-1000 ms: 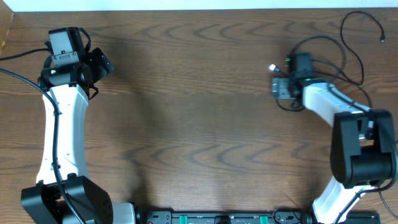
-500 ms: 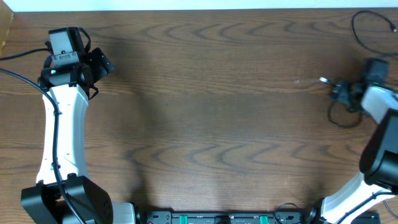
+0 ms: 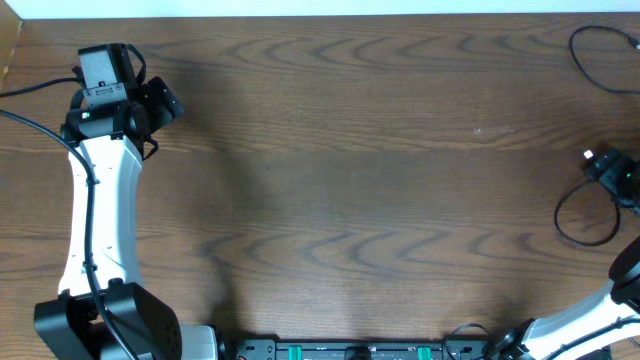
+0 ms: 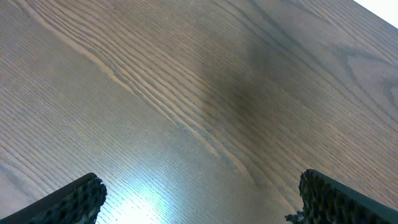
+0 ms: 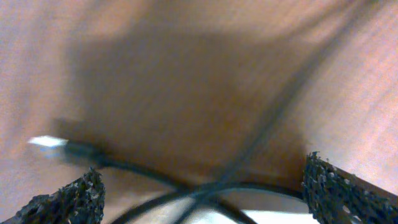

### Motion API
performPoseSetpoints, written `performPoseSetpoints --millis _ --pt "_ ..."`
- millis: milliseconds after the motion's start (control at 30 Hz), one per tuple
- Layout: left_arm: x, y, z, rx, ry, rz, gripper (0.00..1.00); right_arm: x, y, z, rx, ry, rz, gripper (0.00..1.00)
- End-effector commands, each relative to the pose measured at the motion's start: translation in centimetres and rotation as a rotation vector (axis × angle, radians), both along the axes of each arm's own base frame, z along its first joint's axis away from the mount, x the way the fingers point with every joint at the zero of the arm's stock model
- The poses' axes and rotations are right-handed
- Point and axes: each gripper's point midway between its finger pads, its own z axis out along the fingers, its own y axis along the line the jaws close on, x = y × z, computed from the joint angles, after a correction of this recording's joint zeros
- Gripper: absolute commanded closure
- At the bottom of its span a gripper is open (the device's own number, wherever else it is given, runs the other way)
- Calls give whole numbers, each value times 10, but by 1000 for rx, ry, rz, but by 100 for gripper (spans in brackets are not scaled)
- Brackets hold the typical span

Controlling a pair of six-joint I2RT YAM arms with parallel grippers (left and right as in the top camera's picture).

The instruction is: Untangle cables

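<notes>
Overhead view of a dark wood-grain table with two white-and-black robot arms. The left gripper sits at 10 o'clock, well apart from any cord. Its wrist view shows its fingers spread wide over bare wood, holding nothing. It probably waits there because all the work lies on the other side.

The cables lie at the far edge at 3 o'clock. One thin black cord makes an open loop there. A second black cord curves at 2 o'clock, apart from the loop within the frame. No white cord shows.

The right gripper is at 3 o'clock, just at the top of the loop, with a pale-tipped plug on its 9 o'clock side. Its wrist view is blurred. The right fingers stand wide, and three black strands cross on the table between them. Whether a strand is snagged on the gripper cannot be told. The position suggests the cords are being drawn apart toward the table edge.

No brand, label or writing can be read anywhere.
</notes>
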Motion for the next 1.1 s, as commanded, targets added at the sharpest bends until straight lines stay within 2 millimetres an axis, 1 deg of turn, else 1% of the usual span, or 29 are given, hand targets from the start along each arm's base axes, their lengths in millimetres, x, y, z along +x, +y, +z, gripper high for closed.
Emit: performPoseSetpoints --millis 0,33,133,267,367,500,533,600,700,767,833,967,1067 --pt "1 0 -1 -3 3 0 0 15 66 -23 246 -87 221 1" --pt "1 0 -1 -3 3 0 0 19 71 -17 250 -106 241 1" --pt "1 0 -1 -3 3 0 0 24 76 -1 239 -124 246 1" --pt "1 0 -1 -3 3 0 0 24 77 33 197 -151 235 1" --pt "1 0 -1 -3 3 0 0 17 73 67 122 -155 205 1" --pt "1 0 -1 -3 3 0 0 0 70 110 9 -150 170 1" --pt "1 0 -1 -3 3 0 0 -8 71 131 -37 -159 152 1" --pt "1 0 -1 -3 3 0 0 -15 76 150 -56 -181 151 1" --pt "1 0 -1 -3 3 0 0 -22 93 176 -58 -232 183 1" --pt "1 0 -1 -3 3 0 0 -22 105 186 -43 -263 214 1" --pt "1 0 -1 -3 3 0 0 -22 121 190 -6 -282 254 1" --pt "1 0 -1 -3 3 0 0 -26 147 183 78 -258 306 1" --pt "1 0 -1 -3 3 0 0 -26 152 182 85 -249 321 1"
